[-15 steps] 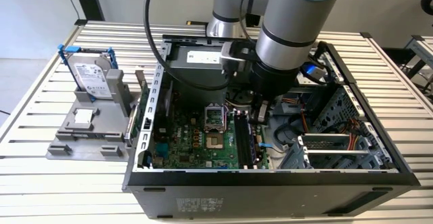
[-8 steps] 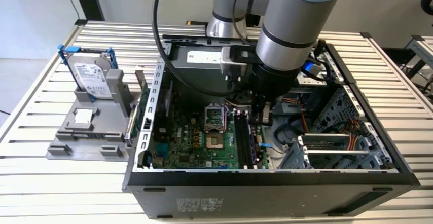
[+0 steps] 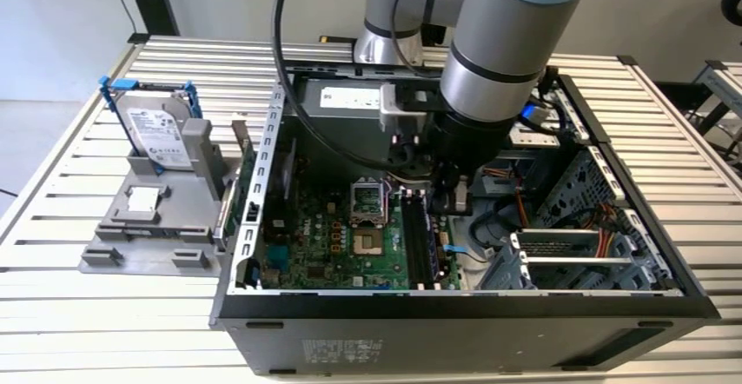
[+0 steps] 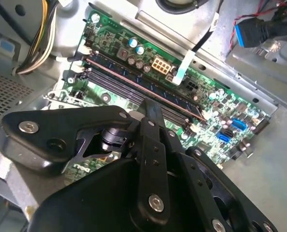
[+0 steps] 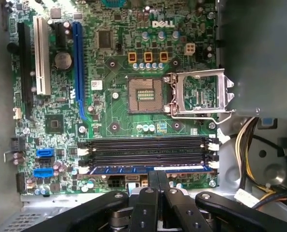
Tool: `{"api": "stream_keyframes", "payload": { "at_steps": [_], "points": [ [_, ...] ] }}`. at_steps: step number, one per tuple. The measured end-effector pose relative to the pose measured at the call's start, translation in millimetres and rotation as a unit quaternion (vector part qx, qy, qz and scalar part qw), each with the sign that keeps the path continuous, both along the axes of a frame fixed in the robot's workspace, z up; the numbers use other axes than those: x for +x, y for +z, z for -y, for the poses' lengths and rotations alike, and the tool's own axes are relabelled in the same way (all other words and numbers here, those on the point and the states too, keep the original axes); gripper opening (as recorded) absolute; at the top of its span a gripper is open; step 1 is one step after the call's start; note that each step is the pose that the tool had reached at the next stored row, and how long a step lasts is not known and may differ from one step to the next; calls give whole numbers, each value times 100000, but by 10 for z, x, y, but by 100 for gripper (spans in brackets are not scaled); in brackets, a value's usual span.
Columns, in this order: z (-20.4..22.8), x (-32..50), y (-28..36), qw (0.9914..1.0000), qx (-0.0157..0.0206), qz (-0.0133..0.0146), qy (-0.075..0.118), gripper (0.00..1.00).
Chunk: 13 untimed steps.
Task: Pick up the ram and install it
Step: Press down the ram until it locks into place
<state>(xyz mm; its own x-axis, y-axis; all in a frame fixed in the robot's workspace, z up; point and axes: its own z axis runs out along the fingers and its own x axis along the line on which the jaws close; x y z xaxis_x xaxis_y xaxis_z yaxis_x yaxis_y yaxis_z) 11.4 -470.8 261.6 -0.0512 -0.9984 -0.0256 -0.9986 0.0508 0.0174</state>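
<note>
A silver-grey robot arm [image 3: 493, 71] with pale blue joint caps and a black cable; its black gripper [image 5: 158, 181] shows bright screws on its linkage bars.

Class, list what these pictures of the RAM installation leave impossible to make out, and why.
1. First wrist view: the hand covers the motherboard edge beside the ram.
2. Exterior view: the arm blocks where the hand meets the slots.
3. Both wrist views: whether the ram is fully seated; its end clips are too small.

Arm [image 3: 499, 62] upright, gripper [image 3: 447, 195] pointing straight down.
</note>
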Motion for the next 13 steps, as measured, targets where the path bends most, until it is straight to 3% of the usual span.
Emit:
{"api": "stream_keyframes", "payload": {
  "at_steps": [13],
  "points": [
    [0, 1, -15, 99999, 17, 3, 344, 0]
  ]
}}
